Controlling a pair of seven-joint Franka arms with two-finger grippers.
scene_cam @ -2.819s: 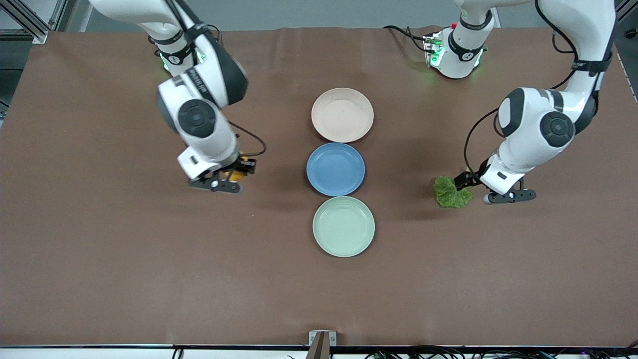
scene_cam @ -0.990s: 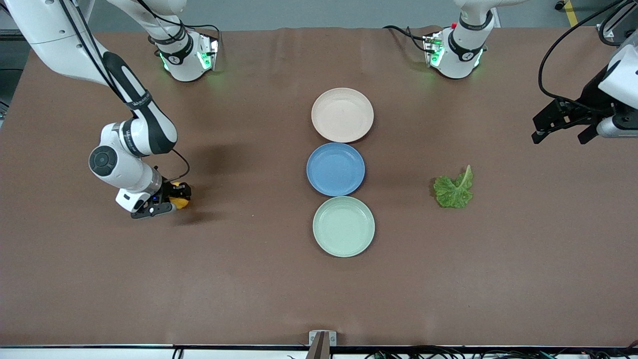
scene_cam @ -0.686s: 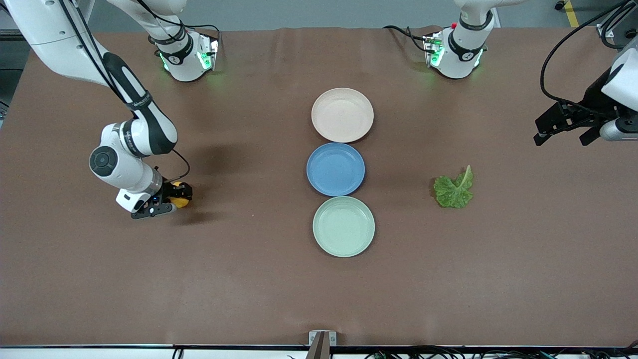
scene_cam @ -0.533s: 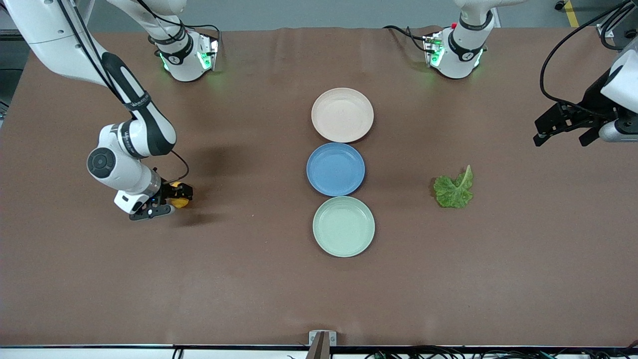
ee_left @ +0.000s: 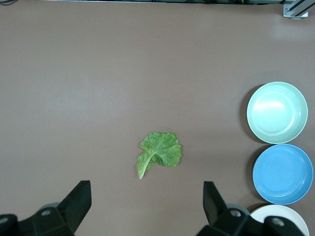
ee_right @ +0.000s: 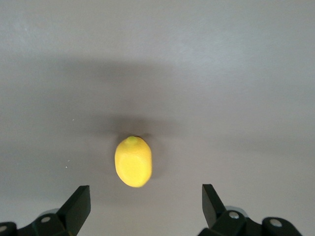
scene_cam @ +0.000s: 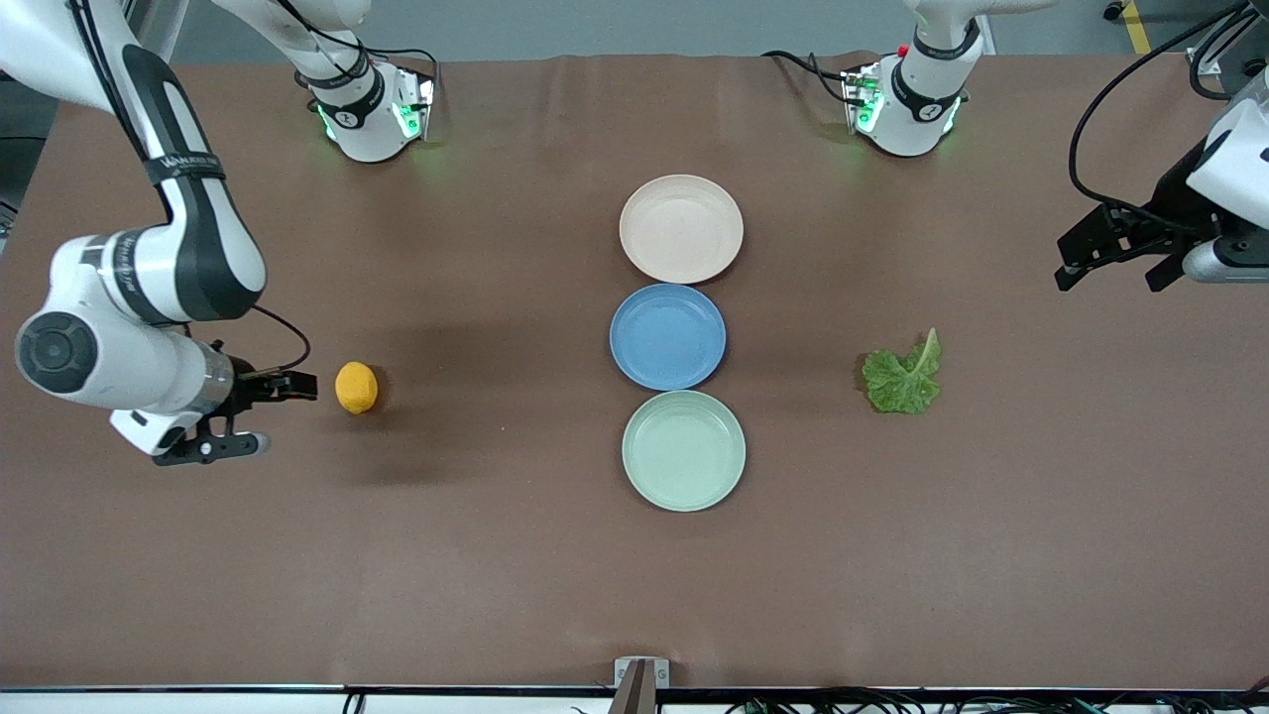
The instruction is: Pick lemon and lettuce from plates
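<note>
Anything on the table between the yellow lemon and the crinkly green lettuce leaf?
Yes: in the front view the round blue plate and the pale mint green plate lie between the small yellow lemon and the crinkly green lettuce leaf.

Three plates are sitting in a row across the table's middle: the beige-pink plate farthest from the front camera, the blue plate between, the mint green plate nearest. The lemon is lying on the table toward the right arm's end, the lettuce toward the left arm's end, both well apart from the plates.
</note>
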